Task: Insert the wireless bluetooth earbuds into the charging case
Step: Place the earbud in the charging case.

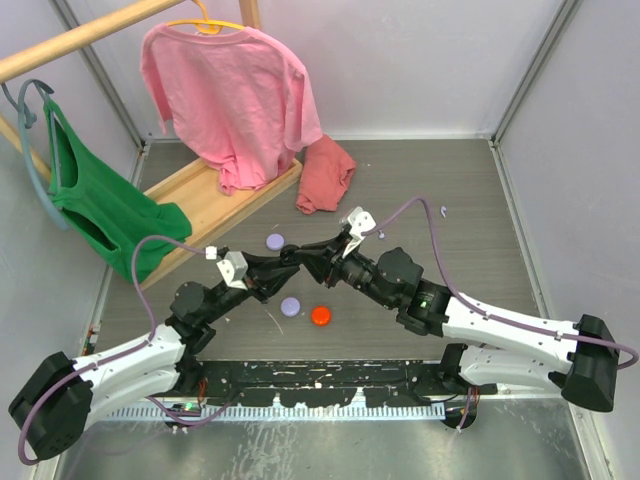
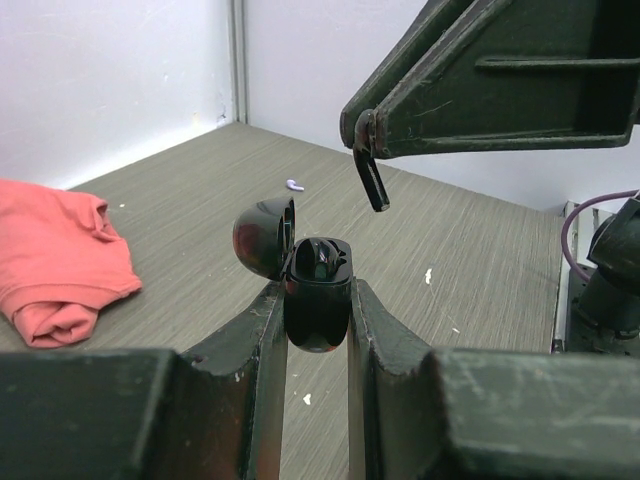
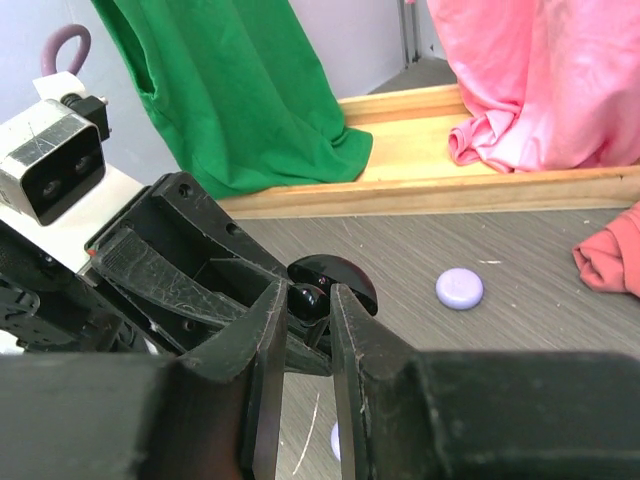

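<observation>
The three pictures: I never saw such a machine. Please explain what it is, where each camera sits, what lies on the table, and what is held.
Two robot arms stand on a table. One picture looks down from above; the others come from a camera on each wrist. The left gripper holds an open black case; the right gripper pinches a small black earbud near it. On the table lie two lavender pucks, an orange puck and a red cloth.
</observation>
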Tool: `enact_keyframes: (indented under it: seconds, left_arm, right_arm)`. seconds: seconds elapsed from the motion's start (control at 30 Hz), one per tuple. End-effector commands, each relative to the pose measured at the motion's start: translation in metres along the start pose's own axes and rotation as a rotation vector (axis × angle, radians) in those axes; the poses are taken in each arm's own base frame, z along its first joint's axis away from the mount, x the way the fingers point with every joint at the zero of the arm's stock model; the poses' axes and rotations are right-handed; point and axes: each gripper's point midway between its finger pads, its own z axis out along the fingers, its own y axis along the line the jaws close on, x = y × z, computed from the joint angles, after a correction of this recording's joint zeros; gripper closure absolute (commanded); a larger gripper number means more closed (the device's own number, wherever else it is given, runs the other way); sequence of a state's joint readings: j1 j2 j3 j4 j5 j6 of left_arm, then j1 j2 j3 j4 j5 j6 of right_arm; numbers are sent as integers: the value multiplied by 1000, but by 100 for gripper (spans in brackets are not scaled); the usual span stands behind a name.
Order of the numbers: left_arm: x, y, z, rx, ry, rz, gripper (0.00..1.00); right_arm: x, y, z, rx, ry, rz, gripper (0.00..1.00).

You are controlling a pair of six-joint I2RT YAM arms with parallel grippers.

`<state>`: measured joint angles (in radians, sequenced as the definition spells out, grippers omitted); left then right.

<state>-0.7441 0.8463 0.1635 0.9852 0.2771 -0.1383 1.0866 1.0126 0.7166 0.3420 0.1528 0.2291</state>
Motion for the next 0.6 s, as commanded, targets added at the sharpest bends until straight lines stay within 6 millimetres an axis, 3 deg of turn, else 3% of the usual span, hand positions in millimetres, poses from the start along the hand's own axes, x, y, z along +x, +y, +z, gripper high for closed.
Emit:
enact_keyframes:
  seconds: [0.0, 0.33, 0.57]
  left_arm:
    - [-47, -5, 9, 23, -146, 20, 98]
    - [-56, -8, 10, 33, -183, -29, 98]
    - [-57, -7, 10, 22, -188, -53, 98]
  right_arm:
    - [-31, 6, 3, -13, -143, -6, 83]
    - [-22, -1, 10, 28, -154, -27, 83]
    - [-16, 12, 12, -35, -137, -20, 83]
